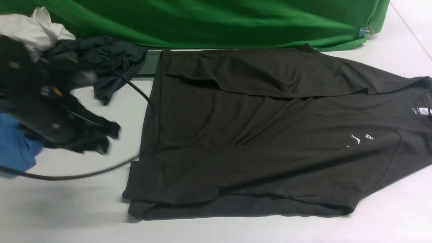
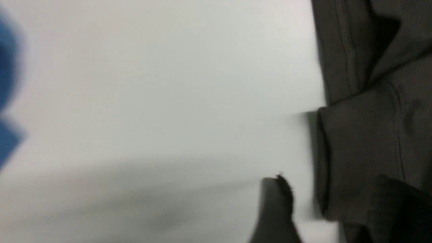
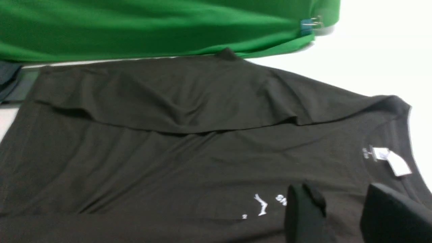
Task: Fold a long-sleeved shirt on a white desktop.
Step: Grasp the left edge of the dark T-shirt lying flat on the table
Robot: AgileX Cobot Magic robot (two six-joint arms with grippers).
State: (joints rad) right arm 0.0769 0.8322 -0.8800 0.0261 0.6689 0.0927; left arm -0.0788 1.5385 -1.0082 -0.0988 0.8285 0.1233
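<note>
The long-sleeved shirt (image 1: 263, 135) lies flat on the white desktop (image 1: 67, 209), its collar to the right and both sleeves folded in over the body. Its white chest logo (image 1: 356, 138) and neck label (image 1: 423, 110) face up. My left gripper (image 1: 108, 138) is blurred, just left of the shirt's hem. In the left wrist view it (image 2: 332, 189) is open, one finger over bare desktop (image 2: 152, 84) and the other over the sleeve cuff (image 2: 364, 145). My right gripper (image 3: 341, 192) hangs open above the shirt (image 3: 168, 152), between the logo (image 3: 261, 204) and the label (image 3: 391, 160). The front view does not show it.
A green cloth backdrop (image 1: 202, 20) runs along the far edge, clipped at its right end (image 1: 366, 31). A dark grey-teal garment (image 1: 108, 57), a white cloth (image 1: 30, 28) and a blue garment (image 1: 13, 145) are piled at the far left. A black cable (image 1: 84, 173) loops over the table beside the hem.
</note>
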